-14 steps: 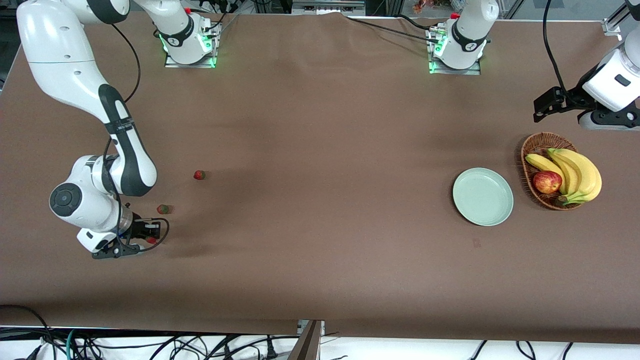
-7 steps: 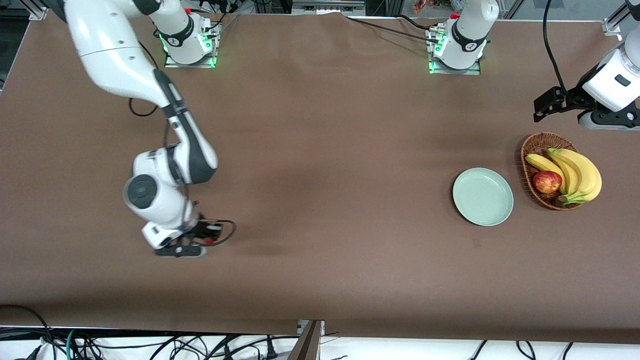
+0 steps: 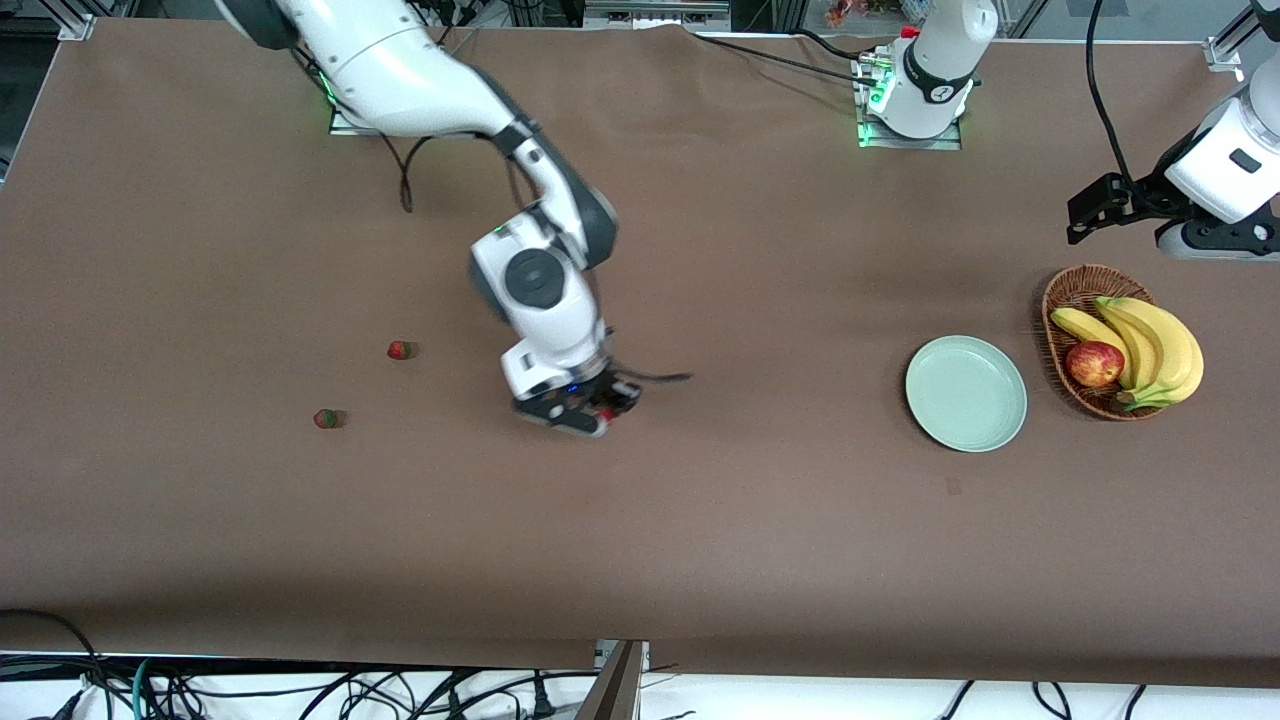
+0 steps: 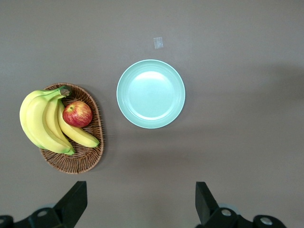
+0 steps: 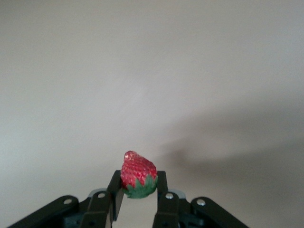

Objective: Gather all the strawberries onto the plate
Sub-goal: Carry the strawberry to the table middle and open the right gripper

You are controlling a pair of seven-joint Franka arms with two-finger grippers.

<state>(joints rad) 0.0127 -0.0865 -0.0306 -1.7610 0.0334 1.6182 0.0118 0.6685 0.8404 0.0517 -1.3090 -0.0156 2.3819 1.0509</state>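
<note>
A: Where are we?

B: The right gripper [image 3: 598, 410] sits mid-frame in the front view, up over bare table [image 3: 700, 520], its jaws pinched tight on one strawberry [image 5: 137, 174]. In the right wrist view the berry pokes out between the fingers [image 5: 116, 194], cap down.

A: And the other berries?

B: Two lie on the table at middle left of the front view: one [image 3: 399, 349] higher in the frame, one [image 3: 326, 418] lower and closer to the edge. The plate [image 3: 965, 392] is at middle right, bare, just beside the basket [image 3: 1070, 296] holding bananas [image 3: 1150, 345] and an apple [image 3: 1094, 364].

A: The left gripper [image 4: 140, 202]?

B: It waits at upper right, high above the plate, jaws spread wide, holding nothing.

A: What could go wrong?

B: The berry is gripped only at its lower part, so I'd guess a fast swing could shake it loose short of the plate. Released high, it might roll off the shallow rim.

A: Any writing?

B: None I can read; the mark on the left arm's base is too small.
</note>
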